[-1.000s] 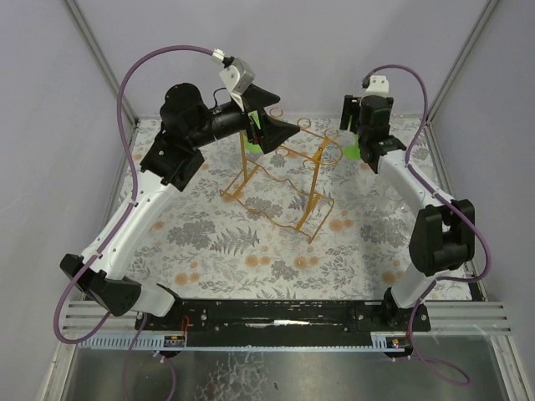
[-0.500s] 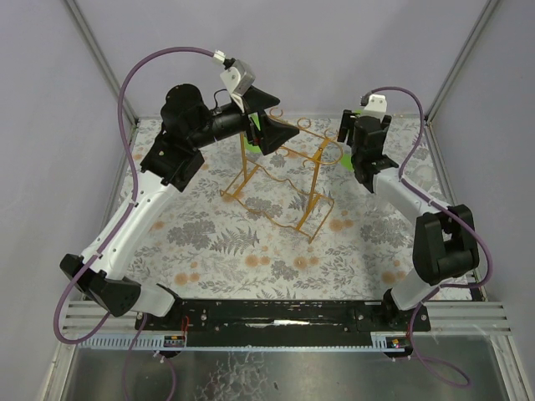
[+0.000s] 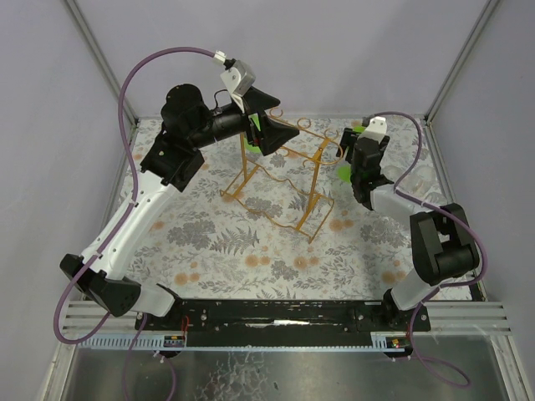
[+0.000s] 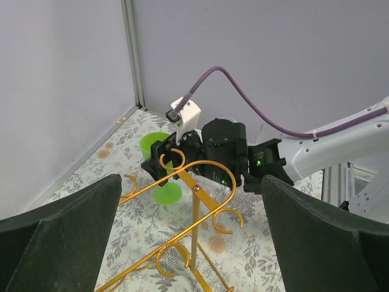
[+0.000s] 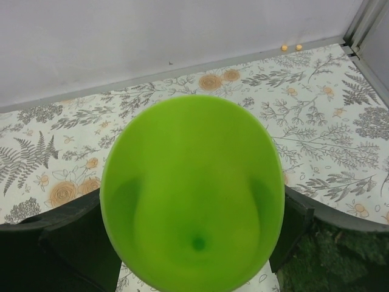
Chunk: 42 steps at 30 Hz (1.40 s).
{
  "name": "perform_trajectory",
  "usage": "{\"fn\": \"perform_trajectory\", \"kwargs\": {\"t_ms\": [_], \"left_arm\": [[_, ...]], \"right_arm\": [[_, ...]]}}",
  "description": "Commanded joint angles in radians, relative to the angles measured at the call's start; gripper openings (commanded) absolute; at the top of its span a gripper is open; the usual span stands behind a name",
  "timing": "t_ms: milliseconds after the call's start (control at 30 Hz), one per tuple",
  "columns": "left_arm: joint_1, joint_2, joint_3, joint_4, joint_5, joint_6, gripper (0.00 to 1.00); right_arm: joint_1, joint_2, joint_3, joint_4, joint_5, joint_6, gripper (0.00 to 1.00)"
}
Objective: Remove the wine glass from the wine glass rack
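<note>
Right gripper (image 5: 182, 222) is clamped on the bowl of the green wine glass (image 5: 191, 182), held just beside the curled right-hand ends of the wine glass rack (image 3: 284, 171). This is probably to set the glass down upright on the table. Left gripper (image 4: 191, 182), fingers spread wide and holding nothing, hangs over the rack's far-left end, likely posted to steady the light frame if it drags. Count: two glasses, one rack, two grippers; no other glass on the rack.
</note>
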<state>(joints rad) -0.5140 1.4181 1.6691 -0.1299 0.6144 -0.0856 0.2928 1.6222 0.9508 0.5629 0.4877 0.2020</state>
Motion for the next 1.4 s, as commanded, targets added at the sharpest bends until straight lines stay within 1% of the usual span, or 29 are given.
{"fn": "perform_trajectory", "kwargs": {"t_ms": [0,167,267,333,733,800,1033,1067,1100,1133,1333,1367], "left_arm": [[0.007,-0.003,-0.003,0.000,0.017,-0.011,0.96],[0.008,0.007,-0.001,0.002,0.023,-0.018,0.96],[0.008,0.011,-0.001,0.003,0.028,-0.020,0.96],[0.008,0.011,-0.001,0.003,0.031,-0.020,0.96],[0.008,0.012,-0.005,0.006,0.041,-0.019,0.95],[0.008,0.013,-0.005,0.008,0.045,-0.020,0.95],[0.008,0.016,-0.001,0.010,0.052,-0.028,0.95],[0.008,0.016,-0.002,0.010,0.054,-0.028,0.95],[0.008,0.013,-0.001,0.009,0.054,-0.028,0.95],[0.008,0.013,-0.003,0.009,0.055,-0.028,0.95],[0.008,0.008,-0.003,0.006,0.056,-0.026,0.95],[0.008,0.007,-0.003,0.008,0.056,-0.028,0.95]], "right_arm": [[0.007,-0.003,-0.078,0.269,-0.055,-0.049,0.71],[0.011,0.033,-0.143,0.418,-0.136,-0.127,0.71],[0.011,0.037,-0.156,0.445,-0.174,-0.140,0.72],[0.011,0.069,-0.171,0.473,-0.198,-0.154,0.72],[0.010,0.075,-0.250,0.548,-0.253,-0.151,0.73],[0.011,0.074,-0.255,0.550,-0.264,-0.152,0.75],[0.010,0.068,-0.250,0.525,-0.281,-0.159,0.88],[0.011,0.066,-0.248,0.520,-0.281,-0.161,0.91],[0.011,0.064,-0.245,0.516,-0.281,-0.162,0.97],[0.011,0.062,-0.243,0.511,-0.282,-0.163,1.00],[0.011,0.047,-0.230,0.490,-0.277,-0.167,0.99],[0.010,0.023,-0.228,0.485,-0.276,-0.168,0.99]]}}
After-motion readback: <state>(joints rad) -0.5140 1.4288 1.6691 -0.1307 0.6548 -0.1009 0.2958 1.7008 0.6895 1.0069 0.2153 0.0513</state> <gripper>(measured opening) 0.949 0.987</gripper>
